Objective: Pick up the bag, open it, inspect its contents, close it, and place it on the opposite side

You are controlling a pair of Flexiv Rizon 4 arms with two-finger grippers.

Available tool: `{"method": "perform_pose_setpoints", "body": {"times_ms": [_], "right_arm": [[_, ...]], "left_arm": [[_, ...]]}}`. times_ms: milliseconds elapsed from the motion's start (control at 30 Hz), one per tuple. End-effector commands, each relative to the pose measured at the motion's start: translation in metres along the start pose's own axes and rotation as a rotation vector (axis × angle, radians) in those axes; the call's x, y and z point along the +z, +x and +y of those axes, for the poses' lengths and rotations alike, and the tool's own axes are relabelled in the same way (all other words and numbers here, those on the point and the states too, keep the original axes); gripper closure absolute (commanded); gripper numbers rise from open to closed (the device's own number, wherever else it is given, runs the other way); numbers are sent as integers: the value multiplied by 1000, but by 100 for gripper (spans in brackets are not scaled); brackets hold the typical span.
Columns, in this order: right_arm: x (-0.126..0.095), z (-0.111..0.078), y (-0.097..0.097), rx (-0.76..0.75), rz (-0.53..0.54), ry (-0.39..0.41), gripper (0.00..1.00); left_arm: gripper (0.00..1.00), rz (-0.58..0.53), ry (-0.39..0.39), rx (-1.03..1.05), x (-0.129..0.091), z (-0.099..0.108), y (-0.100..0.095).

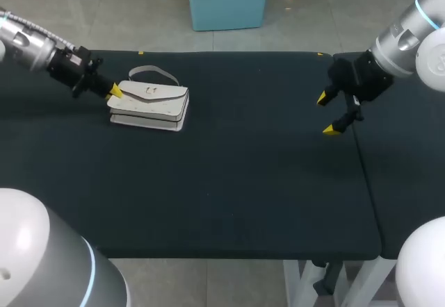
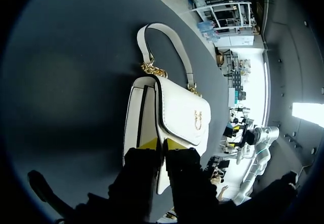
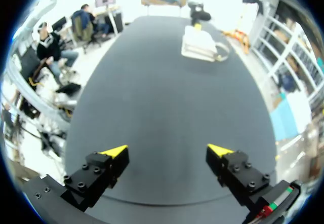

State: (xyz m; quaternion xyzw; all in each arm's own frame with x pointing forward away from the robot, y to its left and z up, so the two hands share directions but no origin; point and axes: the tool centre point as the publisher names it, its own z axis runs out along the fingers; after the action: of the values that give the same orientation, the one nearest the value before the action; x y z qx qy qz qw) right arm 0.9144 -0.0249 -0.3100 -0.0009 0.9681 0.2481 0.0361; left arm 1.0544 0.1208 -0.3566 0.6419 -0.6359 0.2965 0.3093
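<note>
Black matte cloth covers the table (image 1: 243, 182). My left claw (image 2: 162, 144) is clenched on the left end of the bag (image 2: 135, 117), its 2 yellow tips (image 2: 149, 143) pinching the edge of the flap (image 2: 179, 105) between them. The bag is smooth white leather, a flat rectangular envelope with dark piping. A small gold clasp (image 2: 197, 120) sits on the flap, and gold chain links (image 2: 154, 70) join a stiff arched strap (image 2: 167, 36). It lies flat, flap up, at the table's left, its long axis running left to right and the strap toward the far edge. My right claw (image 3: 167, 153) hangs released, tips wide apart, over bare cloth, well apart from the bag.
</note>
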Motion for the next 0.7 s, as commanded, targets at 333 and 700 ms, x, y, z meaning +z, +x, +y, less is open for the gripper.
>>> {"method": "perform_pose_setpoints", "body": {"times_ms": [333, 700], "right_arm": [[0, 0, 0, -1, 1, -1, 0], [0, 0, 0, -1, 1, -1, 0]], "left_arm": [[86, -36, 4, 11, -12, 7, 2], [76, -51, -99, 15, -3, 1, -6]]}}
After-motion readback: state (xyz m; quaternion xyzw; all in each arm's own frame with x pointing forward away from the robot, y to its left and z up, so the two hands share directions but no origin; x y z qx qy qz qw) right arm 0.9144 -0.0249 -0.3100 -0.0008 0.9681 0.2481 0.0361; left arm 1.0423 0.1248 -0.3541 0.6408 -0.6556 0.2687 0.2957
